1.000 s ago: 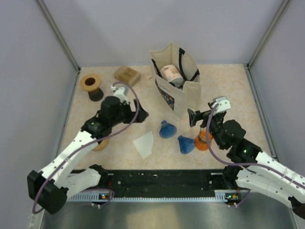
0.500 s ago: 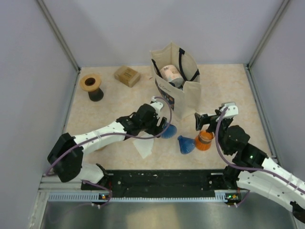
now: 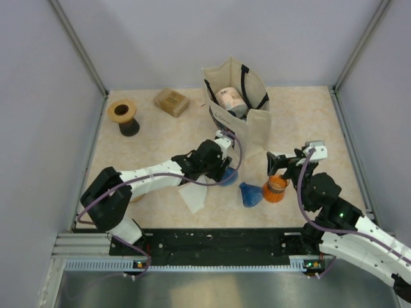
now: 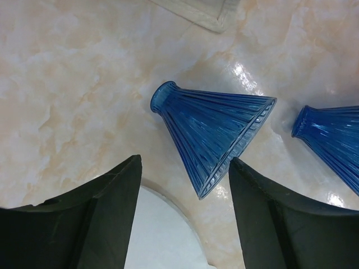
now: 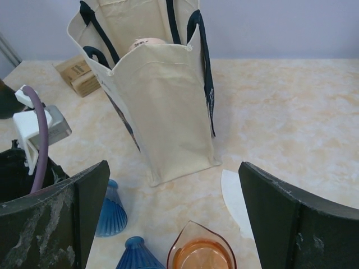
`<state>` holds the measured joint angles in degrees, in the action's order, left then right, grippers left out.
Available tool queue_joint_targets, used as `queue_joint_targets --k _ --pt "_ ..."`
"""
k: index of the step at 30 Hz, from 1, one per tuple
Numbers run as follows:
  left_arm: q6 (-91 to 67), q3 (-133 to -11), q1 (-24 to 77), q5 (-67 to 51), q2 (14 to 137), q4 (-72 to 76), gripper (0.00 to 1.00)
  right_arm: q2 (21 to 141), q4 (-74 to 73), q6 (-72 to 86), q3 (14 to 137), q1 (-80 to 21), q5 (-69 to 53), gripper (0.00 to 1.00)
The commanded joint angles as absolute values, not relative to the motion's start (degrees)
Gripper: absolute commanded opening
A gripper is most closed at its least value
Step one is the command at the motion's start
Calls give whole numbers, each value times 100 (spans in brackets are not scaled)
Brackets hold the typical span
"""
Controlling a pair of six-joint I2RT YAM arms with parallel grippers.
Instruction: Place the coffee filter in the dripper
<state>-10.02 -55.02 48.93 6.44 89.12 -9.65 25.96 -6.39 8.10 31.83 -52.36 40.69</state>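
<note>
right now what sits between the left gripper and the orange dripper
A second blue dripper, lying on its side; the top view shows it.

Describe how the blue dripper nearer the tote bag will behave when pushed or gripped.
The blue dripper lies on its side; a cone, it would probably roll in a curve. Its glossy ribbed wall looks rigid, likely slippery, possibly fragile.

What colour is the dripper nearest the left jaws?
The dripper is ribbed blue; best in left wrist view.
</note>
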Motion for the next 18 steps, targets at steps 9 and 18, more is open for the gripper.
queue_joint_targets --k 9,18 --pt "-914 -5871 4975 633 9343 -528 53 2540 -343 615 3129 -5291 4017 99" --pt "-905 -5810 4992 932 9352 -440 33 2312 -317 642 3085 -5291 3858 99"
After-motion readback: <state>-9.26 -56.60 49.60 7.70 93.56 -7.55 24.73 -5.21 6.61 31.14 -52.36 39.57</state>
